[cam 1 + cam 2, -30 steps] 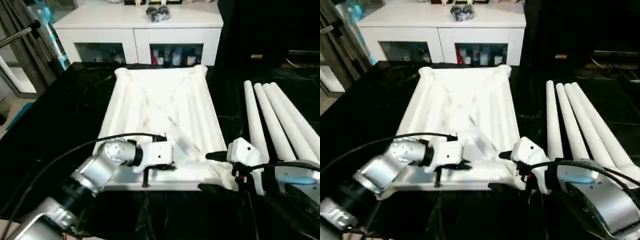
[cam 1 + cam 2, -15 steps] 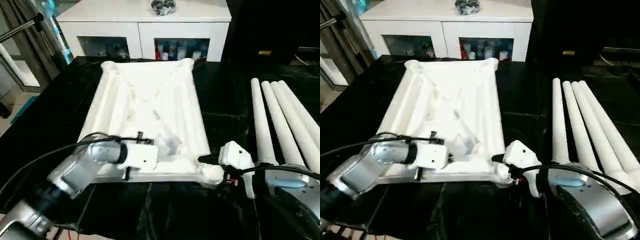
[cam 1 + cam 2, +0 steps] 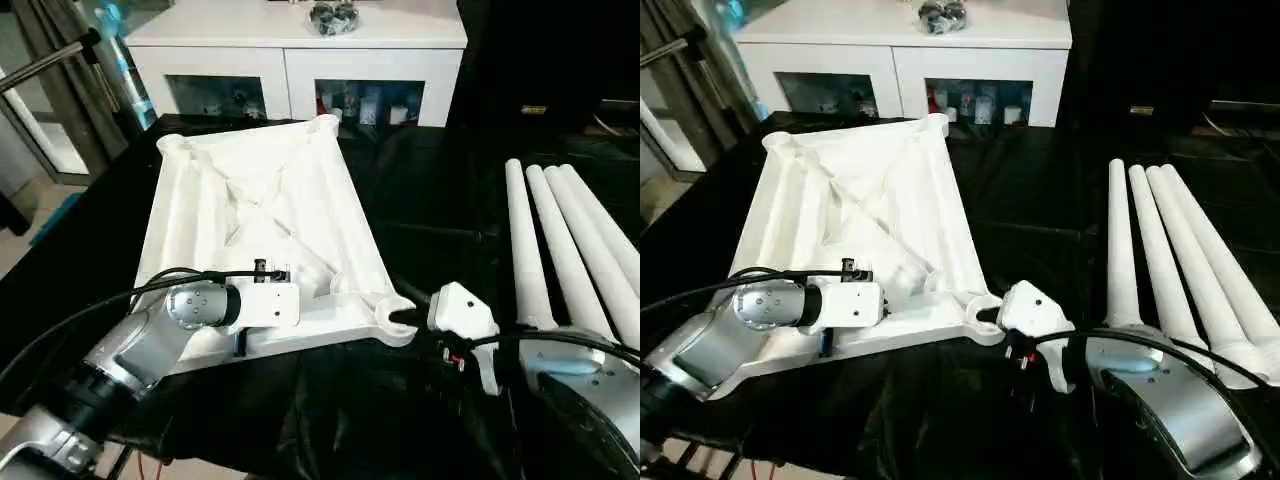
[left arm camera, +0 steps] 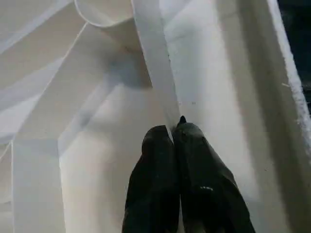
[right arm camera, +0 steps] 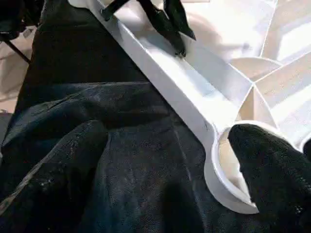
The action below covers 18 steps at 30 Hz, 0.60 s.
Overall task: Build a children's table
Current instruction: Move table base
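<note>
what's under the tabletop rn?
The tabletop lies ribbed side up on black cloth, which shows all round its edges. The left gripper is shut on a rib. Anything directly beneath the tabletop is covered.

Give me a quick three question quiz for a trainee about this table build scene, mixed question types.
1. True or false: the tabletop lies ribbed side up.
2. How many legs lie side by side on the black cloth?
3. The left gripper is closed on: A) a thin rib B) a leg C) the cabinet.

Key: 1 true. 2 four. 3 A.
</note>
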Available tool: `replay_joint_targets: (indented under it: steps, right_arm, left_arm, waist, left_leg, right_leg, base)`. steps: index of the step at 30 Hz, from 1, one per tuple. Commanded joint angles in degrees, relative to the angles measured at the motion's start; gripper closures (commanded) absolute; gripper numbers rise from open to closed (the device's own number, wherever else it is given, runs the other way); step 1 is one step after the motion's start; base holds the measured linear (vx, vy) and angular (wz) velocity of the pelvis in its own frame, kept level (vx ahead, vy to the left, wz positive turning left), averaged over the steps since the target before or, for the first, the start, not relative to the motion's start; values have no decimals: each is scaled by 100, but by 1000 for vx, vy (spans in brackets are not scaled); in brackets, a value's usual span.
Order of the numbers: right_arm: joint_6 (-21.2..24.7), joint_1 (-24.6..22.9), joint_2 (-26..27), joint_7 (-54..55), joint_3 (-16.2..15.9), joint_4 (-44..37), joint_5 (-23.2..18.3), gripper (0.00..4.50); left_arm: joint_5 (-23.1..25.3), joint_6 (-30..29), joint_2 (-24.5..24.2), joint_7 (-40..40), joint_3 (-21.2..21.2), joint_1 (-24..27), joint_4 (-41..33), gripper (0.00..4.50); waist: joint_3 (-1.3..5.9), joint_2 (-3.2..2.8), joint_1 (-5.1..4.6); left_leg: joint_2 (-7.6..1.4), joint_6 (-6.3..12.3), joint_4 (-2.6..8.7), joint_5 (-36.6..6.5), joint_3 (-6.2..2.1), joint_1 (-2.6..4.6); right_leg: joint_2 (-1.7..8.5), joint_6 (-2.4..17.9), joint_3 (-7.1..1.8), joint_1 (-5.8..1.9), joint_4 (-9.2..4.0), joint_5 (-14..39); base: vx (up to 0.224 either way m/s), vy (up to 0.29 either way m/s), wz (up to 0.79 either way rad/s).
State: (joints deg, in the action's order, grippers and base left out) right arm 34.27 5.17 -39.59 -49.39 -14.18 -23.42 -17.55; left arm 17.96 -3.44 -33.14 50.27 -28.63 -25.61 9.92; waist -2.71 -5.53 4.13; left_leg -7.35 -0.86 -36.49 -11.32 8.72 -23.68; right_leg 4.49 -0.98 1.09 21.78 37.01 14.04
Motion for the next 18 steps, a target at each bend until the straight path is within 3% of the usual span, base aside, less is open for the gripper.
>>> replay_joint_targets:
  steps: [1, 4, 5, 6, 9, 11, 13, 15, 16, 17, 18]
  right_arm:
    - [-65, 47, -27, 24, -61, 21, 43, 0]
    - [-72, 40, -49, 14, -35, 20, 70, 0]
    - [-70, 36, -69, 14, -24, 13, 102, 0]
    - [-70, 28, -99, 16, -20, 9, 147, 0]
    - [-62, 20, -143, 1, 1, -2, 171, 0]
    - [-1, 29, -120, -8, 173, -51, 16, 0]
    - [115, 124, 39, 93, 608, -130, -350, 0]
    - [174, 199, 128, 193, 798, -140, -477, 0]
    - [322, 417, 374, 577, 1118, -53, -548, 0]
    - [322, 417, 374, 577, 1118, -53, -548, 0]
    - [459, 544, 502, 848, 1220, 36, -475, 0]
  left_arm:
    - [116, 315, 110, -473, 200, -134, 74, 447]
    - [37, 460, 285, -629, 222, -156, 283, 447]
    - [-2, 508, 324, -631, 213, -164, 360, 406]
    - [-18, 584, 319, -604, 183, -160, 414, 406]
    - [-51, 576, 208, -440, 152, -100, 364, 386]
    - [3, 574, -24, -256, 136, -17, 208, 371]
    - [-14, 439, -364, 55, 233, 108, -81, 353]
    - [-76, 353, -465, 165, 318, 162, -200, 336]
    - [-428, 38, -512, 331, 645, 297, -471, 336]
    - [-428, 38, -512, 331, 645, 297, -471, 323]
    - [-683, -161, -484, 381, 836, 372, -639, 315]
  waist:
    - [370, 46, 26]
    - [348, 62, 51]
    - [327, 84, 64]
    - [331, 52, 77]
    - [339, 41, 67]
    - [351, 40, 66]
    - [353, 64, 37]
    - [342, 46, -5]
    - [336, 104, -22]
    - [345, 70, -26]
    - [336, 90, -46]
  left_leg:
    - [-523, 475, 479, -925, -220, 186]
    - [-533, 407, 508, -1105, -211, 205]
    - [-536, 339, 530, -1307, -203, 225]
    - [-531, 269, 534, -1395, -204, 241]
    - [-537, 198, 548, -1381, -213, 239]
    - [-538, 212, 549, -1358, -221, 231]
    - [-522, 304, 552, -1192, -232, 187]
    - [-512, 290, 555, -1267, -217, 224]
    - [-513, 270, 560, -1283, -197, 235]
    - [-508, 228, 550, -1240, -202, 234]
    - [-503, 211, 564, -1257, -194, 231]
  right_leg:
    - [452, 1689, -182, -243, -377, -610]
    - [443, 1637, -189, -226, -410, -305]
    - [443, 1600, -201, -219, -435, 4]
    - [456, 1557, -211, -220, -447, 242]
    - [440, 1477, -215, -211, -449, 147]
    - [458, 1453, -218, -226, -440, 105]
    - [457, 1442, -208, -243, -409, -28]
    - [426, 1462, -192, -200, -431, 156]
    - [428, 1505, -198, -194, -444, 238]
    - [444, 1554, -195, -190, -405, 240]
    - [417, 1540, -186, -183, -433, 317]
  base:
    - [0, 0, 0]
    - [0, 0, 0]
    - [0, 0, 0]
    - [0, 0, 0]
    - [0, 0, 0]
    - [0, 0, 0]
    - [0, 0, 0]
    - [0, 0, 0]
    - [0, 0, 0]
    - [0, 0, 0]
    - [0, 0, 0]
